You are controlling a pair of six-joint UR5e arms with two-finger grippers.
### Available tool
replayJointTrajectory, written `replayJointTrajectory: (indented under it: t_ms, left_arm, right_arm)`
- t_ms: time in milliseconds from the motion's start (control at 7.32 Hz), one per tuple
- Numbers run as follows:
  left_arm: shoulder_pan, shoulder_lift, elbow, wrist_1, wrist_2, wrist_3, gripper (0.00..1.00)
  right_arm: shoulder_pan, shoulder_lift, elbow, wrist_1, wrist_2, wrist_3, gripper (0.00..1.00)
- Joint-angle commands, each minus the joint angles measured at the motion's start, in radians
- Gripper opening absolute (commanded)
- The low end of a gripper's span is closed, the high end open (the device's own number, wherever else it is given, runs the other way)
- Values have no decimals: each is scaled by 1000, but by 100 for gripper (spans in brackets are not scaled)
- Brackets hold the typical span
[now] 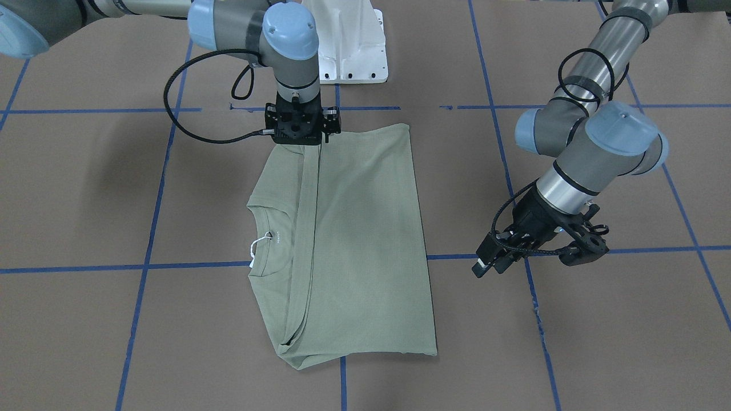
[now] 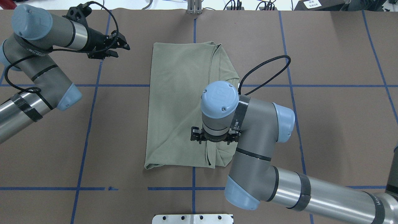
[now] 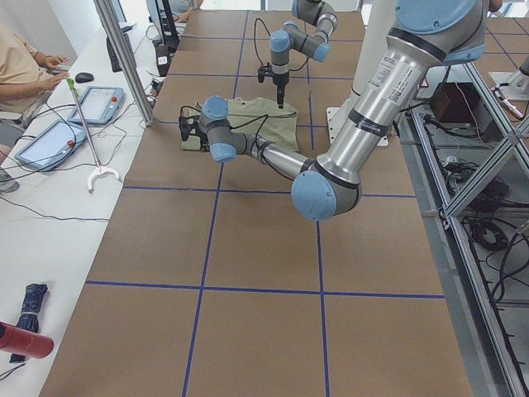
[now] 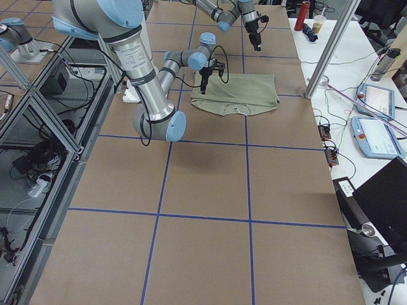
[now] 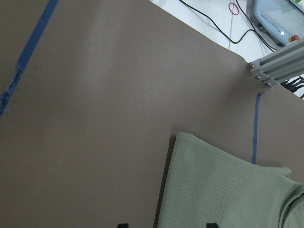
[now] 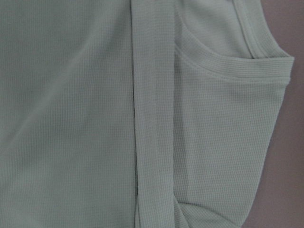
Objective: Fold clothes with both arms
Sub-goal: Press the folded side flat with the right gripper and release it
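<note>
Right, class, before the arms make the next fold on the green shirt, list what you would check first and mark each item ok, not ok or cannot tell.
1. Shirt lying flat on the table as a narrow panel: ok.
2. Left gripper off the fabric, beside the shirt, jaws apart and empty: ok.
3. Right gripper holding the shirt edge nearest the robot: cannot tell. It points down at that edge, but the wrist hides its jaws.
4. White tag tucked out of the way: not ok, it lies exposed at the collar.
</note>
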Motion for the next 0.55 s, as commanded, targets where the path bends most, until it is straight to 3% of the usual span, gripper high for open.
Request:
replayJointTrajectory:
  t_ms: [0,410]
  left_arm:
    - [1,11,0,-6,-1,1,63]
    - [1,23,0,-9,-1,-1,63]
  right_arm:
    - [-24,52,-82,-47,-16,-183,95]
    - [-69,84,-108,-142,-71,-278,92]
